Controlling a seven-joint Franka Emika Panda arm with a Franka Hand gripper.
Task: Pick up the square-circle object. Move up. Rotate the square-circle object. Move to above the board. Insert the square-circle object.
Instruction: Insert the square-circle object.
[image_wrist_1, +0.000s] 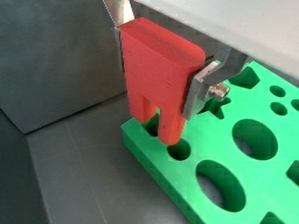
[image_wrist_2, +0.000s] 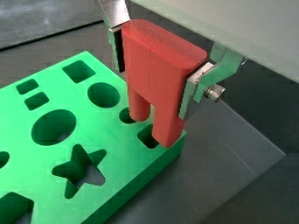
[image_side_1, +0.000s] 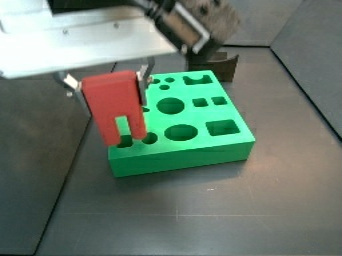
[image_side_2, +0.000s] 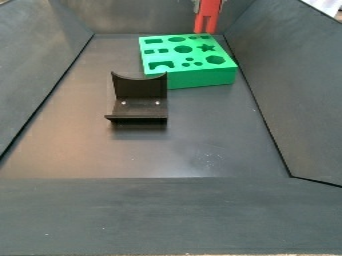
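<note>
The red square-circle object (image_wrist_1: 158, 74) is a flat block with two prongs. It hangs upright between my gripper's (image_wrist_1: 163, 68) silver fingers (image_wrist_1: 205, 77), which are shut on its sides. Its prong tips hover just above holes at the corner of the green board (image_wrist_1: 228, 166). The same grip shows in the wrist view from the opposite side: the gripper (image_wrist_2: 162, 63), the object (image_wrist_2: 156, 74) and the board (image_wrist_2: 70, 149). In a side view the object (image_side_1: 114, 108) stands over the board's (image_side_1: 187, 125) near-left corner. In a side view the object (image_side_2: 207, 15) is above the board's (image_side_2: 187, 60) far edge.
A dark brown notched block (image_side_2: 136, 98) sits on the grey floor near the board; in a side view it stands behind the board (image_side_1: 214, 65). Sloping grey walls enclose the floor. The board's top has star, round and square holes.
</note>
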